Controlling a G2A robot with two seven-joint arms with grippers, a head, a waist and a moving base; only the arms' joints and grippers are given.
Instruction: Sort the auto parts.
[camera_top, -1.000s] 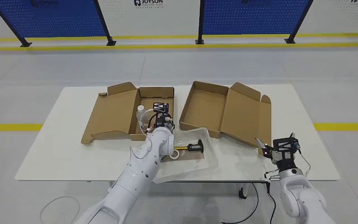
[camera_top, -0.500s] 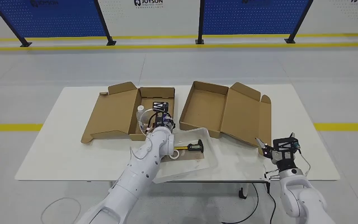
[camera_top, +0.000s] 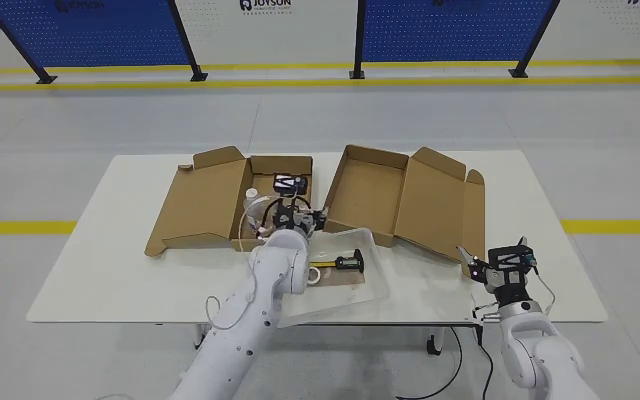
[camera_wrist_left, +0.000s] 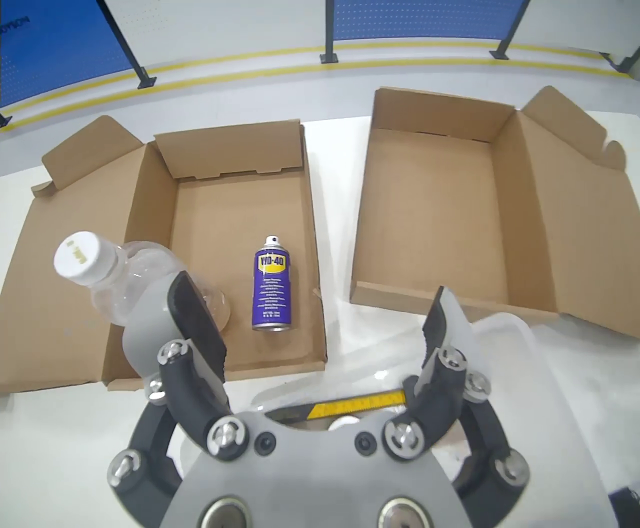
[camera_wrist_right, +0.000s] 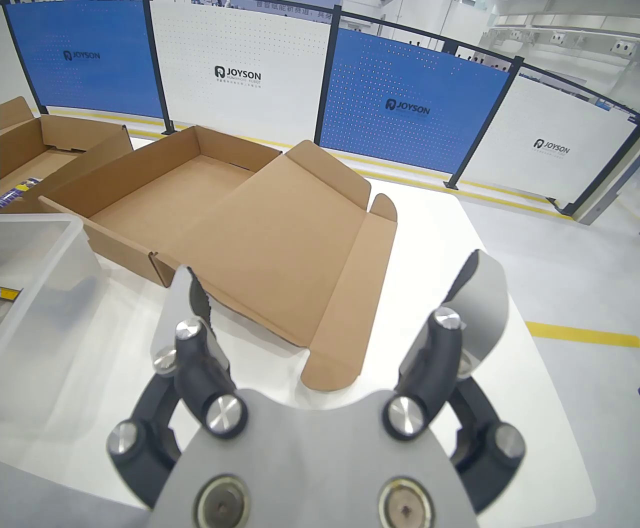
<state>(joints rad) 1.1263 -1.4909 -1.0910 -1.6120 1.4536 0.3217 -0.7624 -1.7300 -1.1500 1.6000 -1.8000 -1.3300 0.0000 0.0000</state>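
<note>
Left wrist: I see left gripper (camera_wrist_left: 320, 320) spread over clear tray (camera_wrist_left: 510, 335) | plastic bottle (camera_wrist_left: 125, 280) outside one finger, spray can (camera_wrist_left: 271, 290) lying in left box (camera_wrist_left: 230, 150) | right wrist: right gripper (camera_wrist_right: 330, 295) spread, near right box (camera_wrist_right: 280, 240)

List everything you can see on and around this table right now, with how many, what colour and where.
table: one, white, under everything.
left box: one, brown cardboard, open, on the table's left half.
right box: one, brown cardboard, open, beside the left box, nothing in it.
spray can: one, blue and yellow, lying on the left box's floor.
bottle: one, clear with a white cap, in the left box beside the can.
bin: one, clear plastic, in front of the two boxes.
hand tool: one, yellow and black, in the bin.
partition panels: several, blue and white, behind the table.
left gripper: one, open, above the left box's near edge.
right gripper: one, open, over the table's right front corner.
</note>
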